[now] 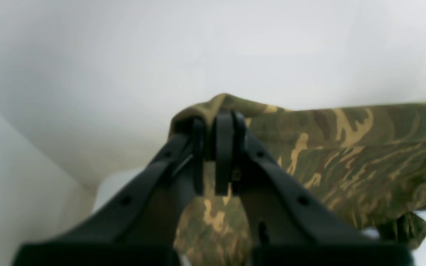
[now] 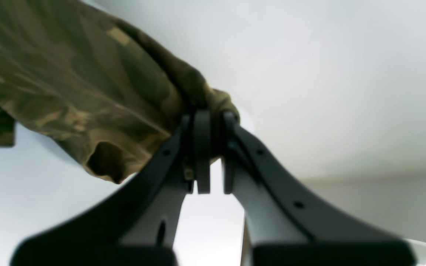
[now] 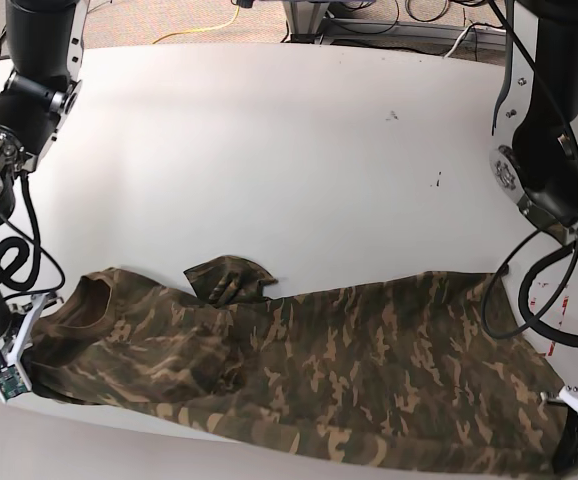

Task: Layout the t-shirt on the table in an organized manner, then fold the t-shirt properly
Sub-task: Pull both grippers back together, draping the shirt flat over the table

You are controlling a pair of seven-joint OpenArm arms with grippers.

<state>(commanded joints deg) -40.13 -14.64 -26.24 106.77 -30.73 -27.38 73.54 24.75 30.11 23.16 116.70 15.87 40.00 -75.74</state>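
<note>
T-shirt [image 3: 319, 385] is stretched out sideways across the near part of the white tabletop [image 3: 269, 150], camo print all the way, with the collar end toward the base view's left and the hem end toward its right. One short sleeve [image 3: 227, 279] sticks up from the upper edge and lies a bit crumpled on the tabletop. The cloth looks mostly flat but wrinkly, with a few creases running lengthwise. Right gripper [image 2: 209, 122] is clamped down tight on a bunched bit of fabric, jaws basically together with the cloth pinched between them, and the rest of the shirt trails off to the left of that wrist view. In the base view that arm sits at the far left by the collar. Left gripper [image 1: 216, 125] is doing the same thing at the other end: jaws closed on a fold of the camo, fabric spreading out to the right in its wrist view and some hanging down under the fingers. In the base view it's down in the bottom right corner at the hem. Some cables [image 3: 529, 300] loop down from the left arm near the hem.
</note>
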